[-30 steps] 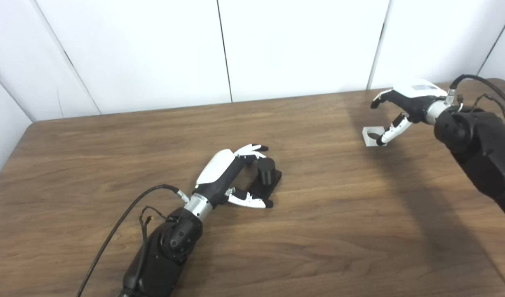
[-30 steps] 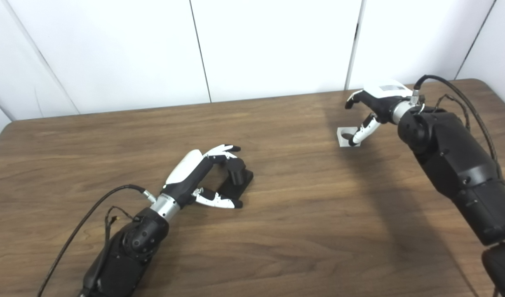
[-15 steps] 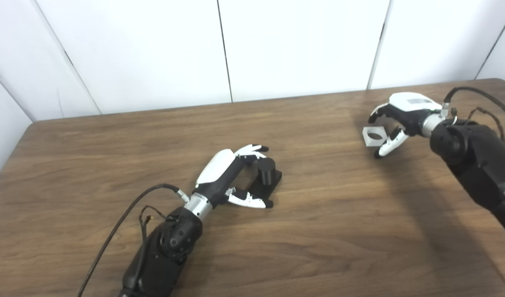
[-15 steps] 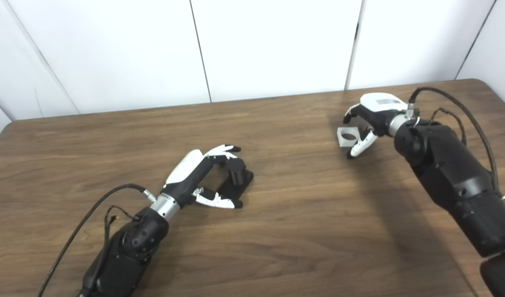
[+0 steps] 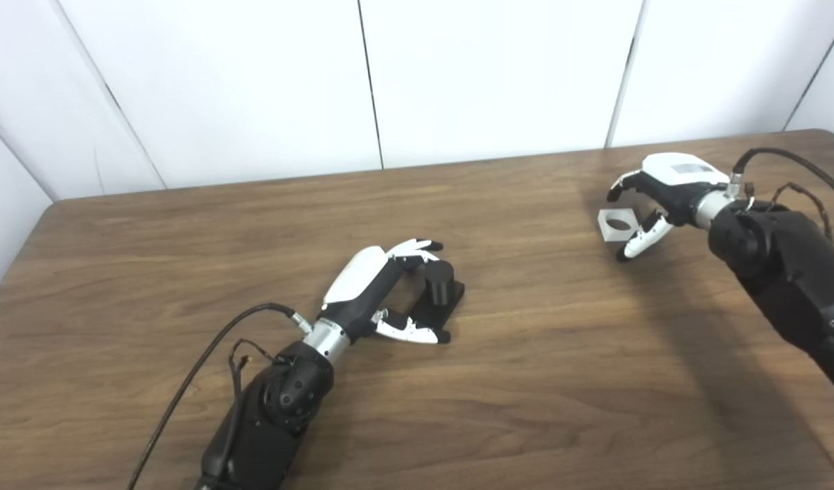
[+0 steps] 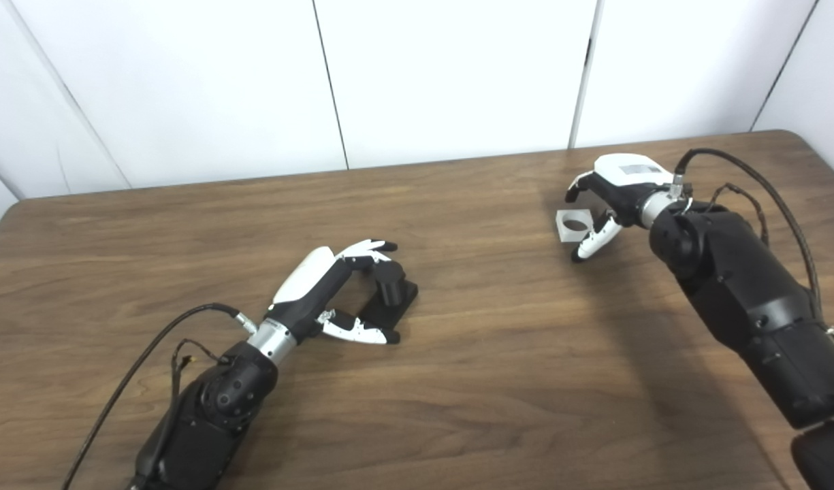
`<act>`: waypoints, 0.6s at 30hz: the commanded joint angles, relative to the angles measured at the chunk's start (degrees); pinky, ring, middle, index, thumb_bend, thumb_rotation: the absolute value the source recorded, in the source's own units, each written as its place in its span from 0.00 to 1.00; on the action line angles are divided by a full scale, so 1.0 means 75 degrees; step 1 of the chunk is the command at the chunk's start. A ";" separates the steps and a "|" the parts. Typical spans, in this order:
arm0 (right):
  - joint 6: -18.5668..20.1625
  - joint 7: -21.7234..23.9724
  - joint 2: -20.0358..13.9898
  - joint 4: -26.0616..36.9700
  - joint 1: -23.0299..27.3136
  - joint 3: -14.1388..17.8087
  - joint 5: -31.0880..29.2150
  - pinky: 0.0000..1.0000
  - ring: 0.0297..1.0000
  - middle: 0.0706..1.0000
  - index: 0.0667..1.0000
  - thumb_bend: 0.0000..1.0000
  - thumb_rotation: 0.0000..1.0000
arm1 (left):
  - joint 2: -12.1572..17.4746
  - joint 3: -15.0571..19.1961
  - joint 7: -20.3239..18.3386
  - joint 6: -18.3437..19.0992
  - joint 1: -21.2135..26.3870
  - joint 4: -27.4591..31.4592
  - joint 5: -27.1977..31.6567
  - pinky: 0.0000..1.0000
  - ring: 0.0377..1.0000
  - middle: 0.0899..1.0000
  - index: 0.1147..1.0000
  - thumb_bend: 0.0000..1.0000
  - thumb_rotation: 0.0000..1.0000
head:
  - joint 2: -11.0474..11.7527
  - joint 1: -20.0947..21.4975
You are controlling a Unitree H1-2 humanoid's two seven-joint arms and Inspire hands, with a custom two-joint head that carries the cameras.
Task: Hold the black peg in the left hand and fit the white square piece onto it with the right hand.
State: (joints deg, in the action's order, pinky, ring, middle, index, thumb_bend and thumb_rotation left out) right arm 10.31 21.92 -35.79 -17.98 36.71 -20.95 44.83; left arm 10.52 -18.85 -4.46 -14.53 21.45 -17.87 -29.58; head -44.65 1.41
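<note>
The black peg [image 5: 441, 279] stands upright on its flat black base [image 5: 451, 303] near the table's middle. My left hand [image 5: 379, 286] lies around it, fingers [image 5: 417, 248] curled at the peg's far side and thumb [image 5: 410, 332] along the base's near edge. At the far right is the white square piece [image 5: 615, 224] with a round hole, tilted a little. My right hand [image 5: 662, 187] is open around it, fingers at its far edge and thumb [image 5: 640, 238] at its near right corner. Whether the piece is off the table I cannot tell.
The brown wooden table [image 5: 539, 381] ends at its far edge against white wall panels [image 5: 491, 75]. Its rounded right corner [image 6: 808, 139] is just behind my right arm. Cables [image 5: 192, 374] trail from both wrists.
My right hand has come down with its fingers and thumb open around the white piece, which has not moved. The left hand and the peg have not moved.
</note>
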 commanded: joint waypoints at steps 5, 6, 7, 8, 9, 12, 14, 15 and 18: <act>-0.0152 -0.0213 0.0018 -0.0053 0.0192 -0.0037 0.0088 0.73 0.82 0.84 0.71 0.77 0.27 | 0.0202 0.0048 -0.0019 0.0059 0.0017 0.0102 -0.0070 0.80 0.93 0.87 0.58 0.82 0.15 | -0.0027 -0.0020; -0.0133 -0.0203 0.0021 -0.0068 0.0202 -0.0052 0.0105 0.74 0.83 0.84 0.71 0.76 0.28 | 0.0207 0.0047 -0.0017 0.0048 0.0012 0.0110 -0.0070 0.80 0.93 0.87 0.58 0.82 0.16 | -0.0029 -0.0022; -0.0117 -0.0193 0.0026 -0.0085 0.0212 -0.0063 0.0118 0.74 0.83 0.84 0.71 0.76 0.29 | 0.0211 0.0048 -0.0019 0.0045 0.0007 0.0119 -0.0067 0.80 0.92 0.87 0.58 0.82 0.16 | -0.0027 -0.0027; -0.0119 -0.0192 0.0034 -0.0133 0.0235 -0.0083 0.0138 0.75 0.83 0.84 0.70 0.75 0.29 | 0.0210 0.0054 -0.0018 0.0040 -0.0003 0.0126 -0.0051 0.80 0.92 0.87 0.58 0.82 0.16 | -0.0036 -0.0037; -0.0124 -0.0191 0.0037 -0.0157 0.0246 -0.0093 0.0150 0.74 0.83 0.84 0.70 0.75 0.29 | 0.0209 0.0058 -0.0018 0.0041 -0.0014 0.0139 -0.0040 0.80 0.92 0.87 0.58 0.82 0.16 | -0.0038 -0.0054; -0.0148 -0.0235 0.0073 -0.0297 0.0301 -0.0120 0.0172 0.74 0.83 0.83 0.69 0.75 0.29 | 0.0213 0.0061 -0.0055 0.0116 -0.0045 0.0222 -0.0042 0.80 0.93 0.87 0.58 0.82 0.16 | -0.0056 -0.0079; -0.0151 -0.0271 0.0116 -0.0427 0.0352 -0.0134 0.0169 0.75 0.83 0.83 0.67 0.75 0.28 | 0.0214 0.0064 -0.0071 0.0140 -0.0056 0.0252 -0.0035 0.81 0.93 0.87 0.58 0.82 0.16 | -0.0065 -0.0073; -0.0161 -0.0308 0.0145 -0.0504 0.0380 -0.0142 0.0166 0.75 0.83 0.82 0.66 0.75 0.27 | 0.0215 0.0064 -0.0062 0.0124 -0.0054 0.0249 -0.0039 0.81 0.92 0.87 0.58 0.82 0.16 | -0.0065 -0.0073; -0.0205 -0.0445 0.0221 -0.0718 0.0439 -0.0148 0.0146 0.76 0.83 0.82 0.63 0.76 0.25 | 0.0214 0.0071 -0.0058 0.0119 -0.0058 0.0263 -0.0042 0.80 0.92 0.87 0.58 0.82 0.16 | -0.0077 -0.0094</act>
State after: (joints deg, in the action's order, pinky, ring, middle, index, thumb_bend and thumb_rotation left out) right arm 9.66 20.00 -34.77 -22.44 38.56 -21.45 45.27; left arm 10.88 -18.66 -4.54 -14.34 20.73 -16.99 -29.54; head -45.18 0.62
